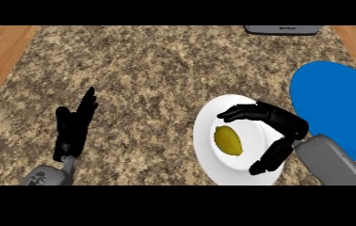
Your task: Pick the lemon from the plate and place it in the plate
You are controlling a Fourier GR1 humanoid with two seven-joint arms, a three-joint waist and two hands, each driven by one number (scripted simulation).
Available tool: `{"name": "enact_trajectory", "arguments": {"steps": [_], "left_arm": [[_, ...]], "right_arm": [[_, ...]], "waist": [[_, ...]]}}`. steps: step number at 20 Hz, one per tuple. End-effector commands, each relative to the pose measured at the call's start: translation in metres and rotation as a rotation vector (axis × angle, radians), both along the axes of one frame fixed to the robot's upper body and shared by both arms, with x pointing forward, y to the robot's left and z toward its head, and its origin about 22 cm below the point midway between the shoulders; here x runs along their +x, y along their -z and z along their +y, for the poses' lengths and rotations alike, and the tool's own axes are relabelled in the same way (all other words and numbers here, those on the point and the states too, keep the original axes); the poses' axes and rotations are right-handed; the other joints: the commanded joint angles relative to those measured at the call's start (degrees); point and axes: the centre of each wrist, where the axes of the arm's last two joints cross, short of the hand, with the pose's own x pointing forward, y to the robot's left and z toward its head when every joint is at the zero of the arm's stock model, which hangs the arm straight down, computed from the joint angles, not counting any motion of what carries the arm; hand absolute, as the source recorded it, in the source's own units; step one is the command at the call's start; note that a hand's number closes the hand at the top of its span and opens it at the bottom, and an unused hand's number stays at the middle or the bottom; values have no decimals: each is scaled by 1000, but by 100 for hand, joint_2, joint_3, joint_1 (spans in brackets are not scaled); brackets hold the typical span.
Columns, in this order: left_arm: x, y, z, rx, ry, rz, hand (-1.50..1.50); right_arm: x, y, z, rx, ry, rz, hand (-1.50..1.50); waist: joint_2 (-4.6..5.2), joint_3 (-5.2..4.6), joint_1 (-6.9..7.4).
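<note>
Hovering above the round white plate (208,166), right hand (287,122) brackets the oval yellow lemon (228,141), unclosed; left hand (72,127) released.

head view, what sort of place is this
Likely a kitchen counter: a speckled stone-like top, a white plate holding a lemon, and a blue plate beside it.

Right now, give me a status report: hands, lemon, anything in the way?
Left hand open, resting at left. Right hand open, arched beside lemon, not closed. Lemon on white plate. Blue plate at right; no obstacle seen.
</note>
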Motion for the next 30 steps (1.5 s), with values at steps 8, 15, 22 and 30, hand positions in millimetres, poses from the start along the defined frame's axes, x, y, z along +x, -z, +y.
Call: {"name": "enact_trajectory", "arguments": {"steps": [8, 15, 22, 30], "left_arm": [[-2, -1, -9, 2, -9, 2, 0], [-9, -3, 1, 6, -14, -1, 0], [-8, -3, 3, 25, -9, 16, 0], [-13, 7, -17, 19, -30, -16, 0]], "right_arm": [[30, -64, 29, -430, -95, -314, -150], [26, -58, 42, -702, -223, -256, -150], [24, -30, 60, -755, -217, -246, -150], [35, -16, 73, -780, -249, -243, -150]], "waist": [[-38, -17, -109], [-35, -16, -100], [-27, -13, -114], [-21, -13, -102]]}}
